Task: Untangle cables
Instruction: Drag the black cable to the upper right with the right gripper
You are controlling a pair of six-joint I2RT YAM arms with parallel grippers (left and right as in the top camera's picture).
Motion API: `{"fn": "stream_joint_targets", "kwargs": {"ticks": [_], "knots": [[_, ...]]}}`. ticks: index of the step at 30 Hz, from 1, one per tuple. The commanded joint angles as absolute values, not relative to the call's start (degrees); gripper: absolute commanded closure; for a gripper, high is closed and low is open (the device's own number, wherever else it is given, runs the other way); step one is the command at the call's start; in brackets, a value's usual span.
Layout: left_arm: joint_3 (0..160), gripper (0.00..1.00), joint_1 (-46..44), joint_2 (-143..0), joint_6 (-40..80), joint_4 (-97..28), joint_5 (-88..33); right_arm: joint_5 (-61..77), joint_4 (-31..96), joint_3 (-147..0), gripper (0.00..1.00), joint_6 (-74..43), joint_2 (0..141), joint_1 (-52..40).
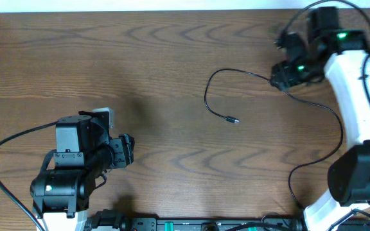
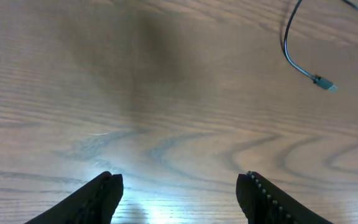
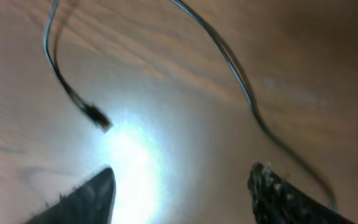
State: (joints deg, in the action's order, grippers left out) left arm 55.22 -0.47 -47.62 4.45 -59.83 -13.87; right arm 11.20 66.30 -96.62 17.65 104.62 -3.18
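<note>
One thin black cable (image 1: pixel 206 96) lies on the wooden table right of centre. It curves in an open loop, and its small plug end (image 1: pixel 235 120) points toward the middle. It also shows in the left wrist view (image 2: pixel 289 53) at the top right. My right gripper (image 1: pixel 276 78) is over the cable's far part. It is open in the blurred right wrist view (image 3: pixel 182 171), where the cable (image 3: pixel 241 81) runs past the right finger and the plug (image 3: pixel 97 116) lies to the left. My left gripper (image 1: pixel 128 151) is open and empty (image 2: pixel 180 177), well left of the cable. Other black cables are in view by the arms.
A thin black line (image 1: pixel 339 128) runs from under the right gripper down toward the right arm's base (image 1: pixel 352 179); I cannot tell if it is the same cable. The left arm's body (image 1: pixel 69 167) sits at the front left.
</note>
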Motion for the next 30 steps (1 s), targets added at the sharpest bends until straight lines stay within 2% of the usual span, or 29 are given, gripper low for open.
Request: {"fn": "stream_joint_targets", "kwargs": {"ticks": [1,5,8,10,11,21,30], "knots": [[55.6,0.36,-0.2,-47.5,3.0,-59.9,-14.6,4.7,57.3,-91.3,0.01,21.8,104.6,-5.8],[55.6,0.36,-0.2,-47.5,3.0,-59.9,-14.6,1.9,46.2,-85.1,0.01,17.3,104.6,-6.5],[55.6,0.36,-0.2,-47.5,3.0,-59.9,-14.6,2.0,40.1,-80.2,0.08,17.3,104.6,-6.5],[55.6,0.36,-0.2,-47.5,3.0,-59.9,-14.6,1.8,36.6,-77.1,0.18,18.7,104.6,-6.2],[55.6,0.36,-0.2,-47.5,3.0,-59.9,-14.6,1.7,35.2,-75.8,0.20,19.3,104.6,-6.0],[55.6,0.35,-0.2,-47.5,3.0,-60.1,-14.6,1.6,23.5,-67.1,0.12,20.6,104.9,-2.1],[55.6,0.35,-0.2,-47.5,3.0,-60.8,-14.6,1.6,22.5,-66.6,0.08,15.0,108.1,2.5]]}}
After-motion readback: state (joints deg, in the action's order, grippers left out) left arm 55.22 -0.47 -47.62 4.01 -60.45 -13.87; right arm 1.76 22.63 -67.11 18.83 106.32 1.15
